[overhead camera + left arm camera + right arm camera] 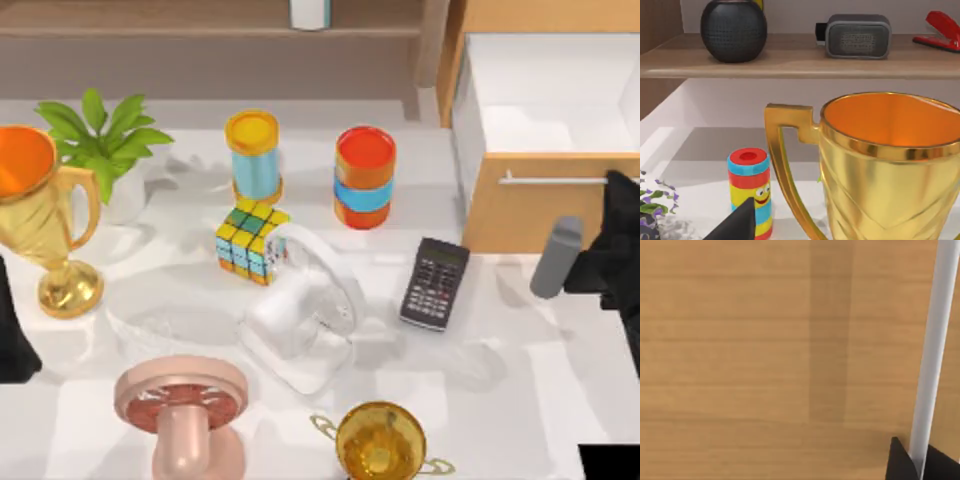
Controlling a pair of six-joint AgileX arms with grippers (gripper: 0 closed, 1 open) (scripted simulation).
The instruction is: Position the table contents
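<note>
Table (pixel 560 400), white and crowded, fills the view. A small trophy (pixel 380 440) stands nearest, with a calculator (pixel 435 283) and a cube (pixel 250 240) midway. The left gripper (pixel 737 220) sits at the left edge beside a bigger trophy (pixel 40 220); how wide it stands I cannot tell. Farther back on the right, the right gripper (pixel 920 462) pinches the drawer (pixel 520 215) handle (pixel 935 340), one fingertip against each side.

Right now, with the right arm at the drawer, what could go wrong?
The right gripper straddles the drawer handle; a skewed pull may slip off the thin bar. The open drawer front stands near the calculator, so the arm's swing could knock it. The left gripper hangs beside the gold trophy, which could tip.
</note>
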